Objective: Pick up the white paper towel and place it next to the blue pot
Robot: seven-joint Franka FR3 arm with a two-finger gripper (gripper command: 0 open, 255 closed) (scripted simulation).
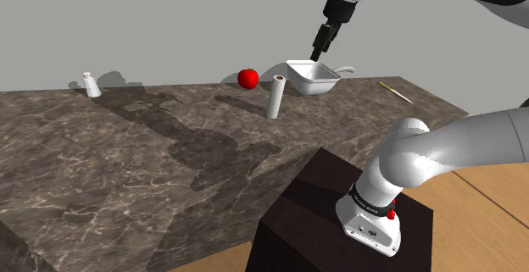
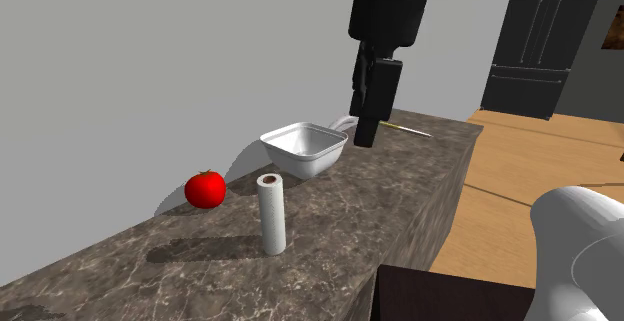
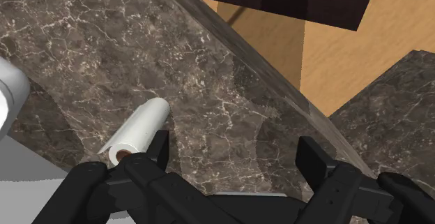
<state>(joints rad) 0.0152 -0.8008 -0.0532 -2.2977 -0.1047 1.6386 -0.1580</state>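
Currently the black two-finger tool (image 1: 320, 52) hangs with fingers apart above the marble beside the white square pot (image 1: 309, 82); the upright white paper-towel roll (image 1: 276, 97) stands nearby, toward the back edge of the dark marble tabletop (image 1: 127, 160). A good grasp centres over the roll, straddling its upper half before closing

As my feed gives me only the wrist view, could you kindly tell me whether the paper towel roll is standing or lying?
Observer: The paper towel roll stands upright on the marble counter.
Operator: Thank you. Where is the pot?
Observer: The pot, drawn white, sits to the shoulder view's right of the roll, a little farther back and apart from it.
Operator: And is anything else close by?
Observer: A red fruit lies to the roll's left in that view, not touching it.
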